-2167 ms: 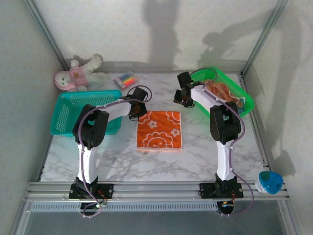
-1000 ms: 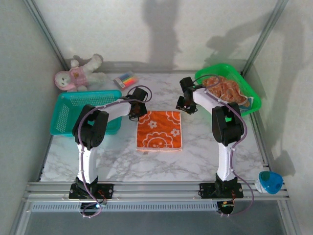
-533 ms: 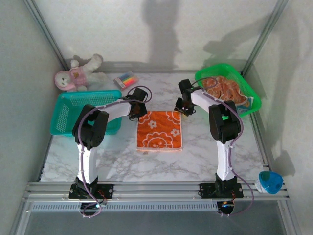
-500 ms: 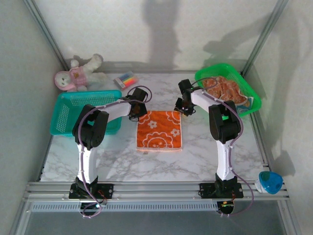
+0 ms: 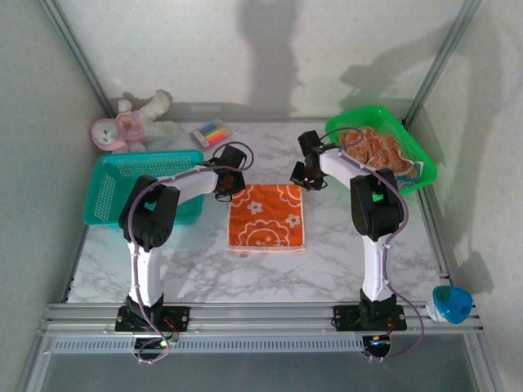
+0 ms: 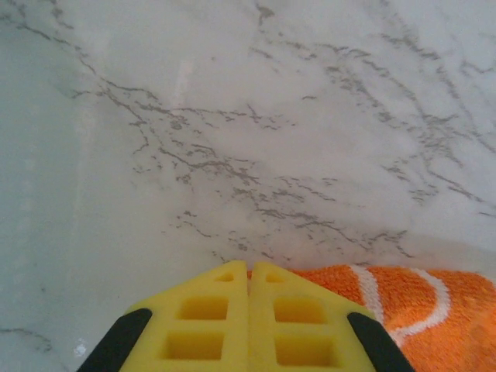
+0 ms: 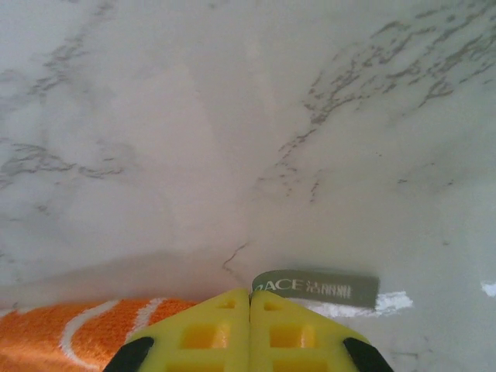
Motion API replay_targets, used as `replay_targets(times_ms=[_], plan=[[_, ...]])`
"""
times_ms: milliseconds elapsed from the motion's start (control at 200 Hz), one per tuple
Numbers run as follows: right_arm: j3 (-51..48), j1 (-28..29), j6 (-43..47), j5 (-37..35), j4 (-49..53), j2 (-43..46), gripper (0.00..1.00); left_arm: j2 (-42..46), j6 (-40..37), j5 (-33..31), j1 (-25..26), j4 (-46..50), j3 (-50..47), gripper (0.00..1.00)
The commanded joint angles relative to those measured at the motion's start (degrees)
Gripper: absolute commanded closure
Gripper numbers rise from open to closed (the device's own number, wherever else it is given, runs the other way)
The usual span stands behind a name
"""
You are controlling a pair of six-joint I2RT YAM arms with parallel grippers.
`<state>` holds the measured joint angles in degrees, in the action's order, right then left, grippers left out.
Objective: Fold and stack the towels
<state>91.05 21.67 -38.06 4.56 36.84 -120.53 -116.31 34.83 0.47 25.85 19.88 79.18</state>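
Your teal basket (image 5: 110, 188) sits on the marble bench (image 5: 270, 278). Just behind the basket lies a pink-and-white plush toy (image 5: 131, 122). A pack of coloured markers (image 5: 211, 133) is off its far right corner. Well to its right stands a green tray (image 5: 417, 147), and nearer than that a small blue-and-white thing (image 5: 452, 304).

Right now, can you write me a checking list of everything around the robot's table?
Surface: marble table, nothing spilled seen.
Job's things: orange towel flat in the middle; more towels heaped in green tray.
Clutter: teal basket, plush toy, marker pack, blue-and-white object.
Grippers: left gripper and right gripper shut at the orange towel's far corners; grip on cloth unclear.
Cables: purple cables running along both arms.
Surroundings: white walls, metal frame.
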Motion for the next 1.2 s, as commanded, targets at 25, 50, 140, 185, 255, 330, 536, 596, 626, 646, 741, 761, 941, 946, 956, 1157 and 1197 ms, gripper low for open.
replay_targets(times_ms=[25,50,140,185,255,330,536,596,626,646,741,761,941,946,956,1157,1197], plan=[[0.58,0.25,3.00,-0.41,0.75,4.85,1.00,4.18,-1.85,0.41,0.08,1.23,0.03,1.00],[0.21,0.24,3.18,-0.16,0.49,5.38,1.00,4.61,-1.91,0.33,0.08,1.21,-0.15,1.00],[-1.45,0.27,3.48,0.18,-0.34,7.46,1.00,6.27,-2.20,0.15,0.04,0.90,-1.22,1.00],[-2.47,0.29,3.77,0.49,-0.88,8.51,1.00,7.14,-2.35,0.12,0.03,0.61,-1.96,1.00],[-4.63,0.29,4.14,0.76,-1.93,10.29,1.00,8.55,-2.61,0.06,0.06,-0.34,-3.55,1.00],[-6.69,0.29,4.64,1.03,-2.99,11.61,1.00,9.62,-2.87,0.28,0.02,-1.53,-5.47,1.00],[-9.88,0.48,4.80,0.73,-5.56,12.07,1.00,9.00,-2.96,1.01,0.17,-3.41,-7.63,1.00],[-10.73,0.64,4.90,0.12,-6.52,12.01,1.00,8.84,-2.76,0.78,0.06,-3.92,-7.72,1.00],[-10.88,0.62,4.96,0.19,-6.98,11.78,1.00,8.62,-2.67,0.77,0.07,-4.11,-7.57,1.00],[-10.93,0.59,5.01,0.13,-7.16,11.54,1.00,8.41,-2.66,0.70,0.08,-4.18,-7.40,1.00],[-10.23,0.57,5.45,-0.87,-7.48,9.70,1.00,6.65,-2.66,0.37,0.05,-4.32,-5.78,1.00],[-9.85,0.57,5.60,-1.27,-7.48,9.17,1.00,6.20,-2.66,0.25,0.08,-4.34,-5.32,1.00],[-7.37,0.61,6.14,-3.06,-9.36,5.92,1.00,2.51,-2.66,-1.24,-0.26,-4.63,-1.90,0.99],[-7.29,0.59,6.15,-3.11,-9.39,5.79,1.00,2.41,-2.66,-1.25,-0.22,-4.70,-1.82,0.99],[-7.09,0.57,6.20,-3.23,-9.45,5.58,1.00,2.23,-2.66,-1.26,-0.19,-4.70,-1.70,0.99],[-3.61,0.57,7.28,-3.42,-8.91,1.65,0.96,0.04,-2.75,-1.08,-0.66,-3.65,0.33,0.73],[-3.42,0.64,7.33,-3.42,-8.81,1.58,0.91,0.24,-2.74,-1.17,-0.82,-3.10,0.74,0.70]])
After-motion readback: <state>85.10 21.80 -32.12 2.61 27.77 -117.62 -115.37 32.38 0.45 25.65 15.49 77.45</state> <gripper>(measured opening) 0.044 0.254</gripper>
